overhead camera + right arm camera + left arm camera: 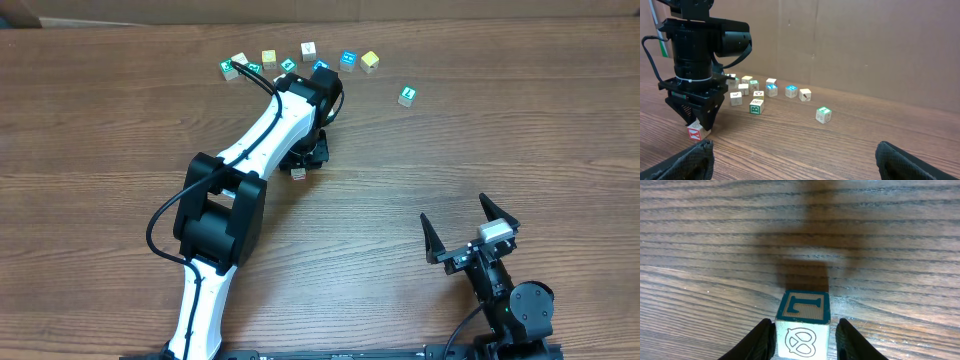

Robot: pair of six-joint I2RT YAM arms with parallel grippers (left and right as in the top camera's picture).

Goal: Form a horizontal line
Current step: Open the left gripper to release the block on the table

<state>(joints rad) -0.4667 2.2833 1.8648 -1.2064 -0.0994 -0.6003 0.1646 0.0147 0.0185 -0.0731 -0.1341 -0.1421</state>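
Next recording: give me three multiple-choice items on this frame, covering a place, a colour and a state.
1. The alphabet block between the fingers of the left claw sits: A) in mid-air; B) on the table, apart from the loose cluster; C) atop another block.
2. Its side face in the left wrist view is framed in: A) teal; B) purple; C) black.
3. The right claw is: A) shut on a block; B) out of view; C) open, empty.
Key: B, bare wood surrounds it; A, the left wrist view shows teal; C, its fingers spread around nothing.
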